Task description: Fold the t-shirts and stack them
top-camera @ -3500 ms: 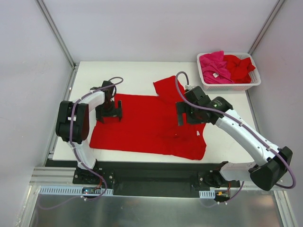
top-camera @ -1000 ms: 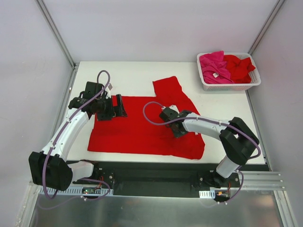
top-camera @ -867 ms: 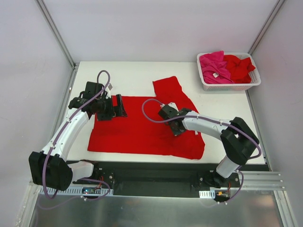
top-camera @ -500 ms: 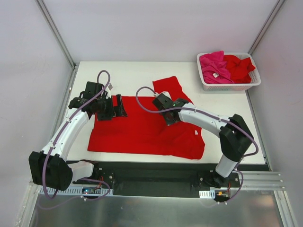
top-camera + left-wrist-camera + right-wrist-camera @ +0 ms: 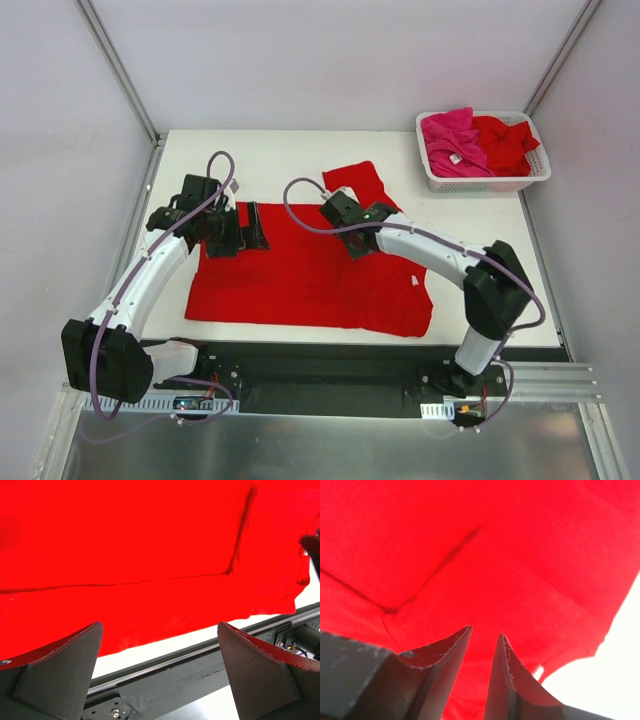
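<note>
One red t-shirt (image 5: 300, 275) lies spread flat on the white table (image 5: 270, 160), a sleeve (image 5: 355, 185) pointing to the far side. My left gripper (image 5: 255, 228) hovers over its far left corner, open wide; in the left wrist view the gripper (image 5: 160, 625) holds nothing and the red cloth (image 5: 150, 555) lies beyond the fingertips. My right gripper (image 5: 357, 244) sits low over the shirt's far middle. The right wrist view shows the gripper (image 5: 484, 632) with a narrow gap, no cloth pinched, above a creased fold (image 5: 445, 565).
At the back right corner a white slotted basket (image 5: 530, 178) holds a magenta t-shirt (image 5: 450, 140) and a red one (image 5: 505, 140). A black rail (image 5: 330, 360) runs along the table's near edge. Grey walls enclose both sides.
My right gripper has slid from the shirt's middle toward its far edge and closed its jaws most of the way. The left arm has risen, open.
</note>
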You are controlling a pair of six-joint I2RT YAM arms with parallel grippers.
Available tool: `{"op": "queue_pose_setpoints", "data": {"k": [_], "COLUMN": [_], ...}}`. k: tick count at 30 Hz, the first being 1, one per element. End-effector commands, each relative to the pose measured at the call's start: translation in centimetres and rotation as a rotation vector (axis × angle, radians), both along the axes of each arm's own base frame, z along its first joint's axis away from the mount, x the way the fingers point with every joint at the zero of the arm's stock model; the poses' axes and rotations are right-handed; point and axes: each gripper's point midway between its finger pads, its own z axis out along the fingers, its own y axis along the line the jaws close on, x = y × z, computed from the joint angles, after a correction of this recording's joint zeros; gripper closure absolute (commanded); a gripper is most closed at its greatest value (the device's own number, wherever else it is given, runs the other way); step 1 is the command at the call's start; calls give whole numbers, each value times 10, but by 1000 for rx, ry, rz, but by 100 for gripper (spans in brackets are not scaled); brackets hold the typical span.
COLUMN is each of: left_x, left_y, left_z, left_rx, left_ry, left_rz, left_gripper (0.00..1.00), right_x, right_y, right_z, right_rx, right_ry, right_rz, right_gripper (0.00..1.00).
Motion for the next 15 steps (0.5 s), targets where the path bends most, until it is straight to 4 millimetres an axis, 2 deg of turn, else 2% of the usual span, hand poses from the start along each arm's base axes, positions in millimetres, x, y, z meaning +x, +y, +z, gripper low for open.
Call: {"op": "queue_pose_setpoints", "data": {"k": [1,3,5,7,8,9,10,11,13,14,15], "left_x": [-1,1,2,5,8,10,13,18,24,29,33], "left_y": [-7,-7,-8,-6,-5,-3,2,6,19,22,26], "left_z": [5,4,5,3,5,5,5,8,10,15,17], "left_rx": [-22,-20,-16,-1,9,23,59,80,152,173,197], "left_ry": [-5,-3,-7,-6,-20,-29,-42,-62,-82,-99,-106], "left_rz": [-22,-24,-31,-36,-45,-46,-33,-35,-3,-1,10], "left_gripper": [1,1,1,0,1,1,1,1,1,1,1], "right_x": [-18,-30,-45,-55,-59,-62,-67,-67,-64,-59,-55], "right_y": [-29,-34,-36,-43,-47,-50,-56,-57,-65,-66,-68], "right_z": [31,31,22,24,24,34,31,36,59,68,77], "right_rx": [16,49,67,83,94,139,178,230,364,414,442], "right_ry": [-44,-22,15,30,39,29,65,67,44,24,6], "right_rz": [-66,-77,-67,-76,-95,-102,-125,-148,-183,-191,-177], "right_gripper": [68,68,68,63,52,47,42,32,22,8,3]}}
